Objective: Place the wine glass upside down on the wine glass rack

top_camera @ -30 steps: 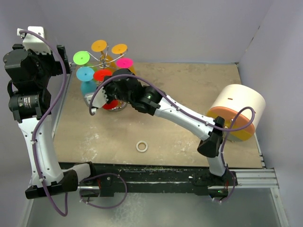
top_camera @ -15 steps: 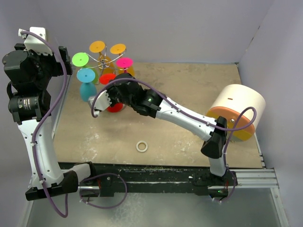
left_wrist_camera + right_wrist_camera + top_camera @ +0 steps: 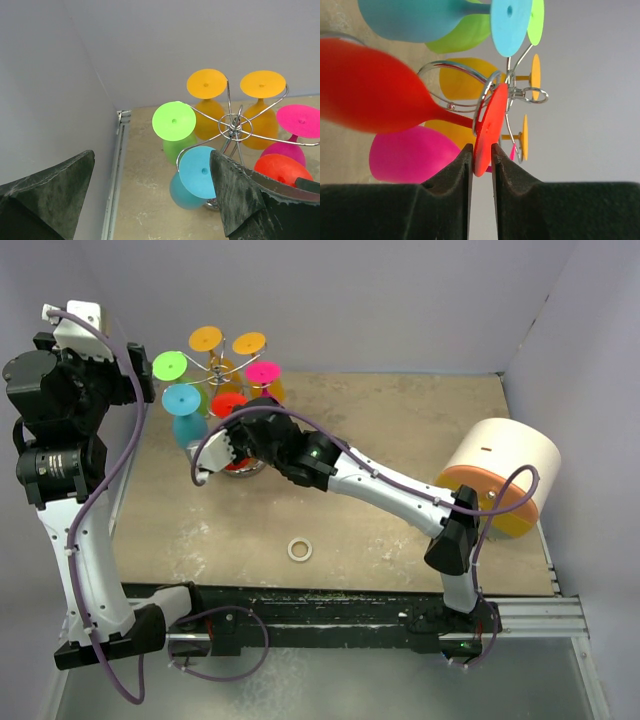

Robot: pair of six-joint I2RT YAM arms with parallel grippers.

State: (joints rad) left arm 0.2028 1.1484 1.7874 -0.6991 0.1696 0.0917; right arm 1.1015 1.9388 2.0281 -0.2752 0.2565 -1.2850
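Note:
The wine glass rack (image 3: 215, 368) stands at the back left, its wire arms also in the right wrist view (image 3: 487, 85) and the left wrist view (image 3: 231, 122). My right gripper (image 3: 481, 150) is opening at the edge of the red wine glass's foot (image 3: 490, 125). The red wine glass (image 3: 228, 403) is upside down, its stem in a curled wire hook, its bowl (image 3: 370, 95) hanging below. My left gripper (image 3: 152, 152) is open and empty, held high to the left of the rack (image 3: 125, 380).
Teal (image 3: 197, 172), green (image 3: 174, 121), two orange (image 3: 206, 84) and pink (image 3: 301, 121) glasses hang upside down on the rack. A small white ring (image 3: 299, 550) lies on the table in front. A big white and orange cylinder (image 3: 497, 480) sits at the right edge.
My right gripper has moved the red glass a little right and back into the rack. The rack top shifted slightly. The left arm has barely moved.

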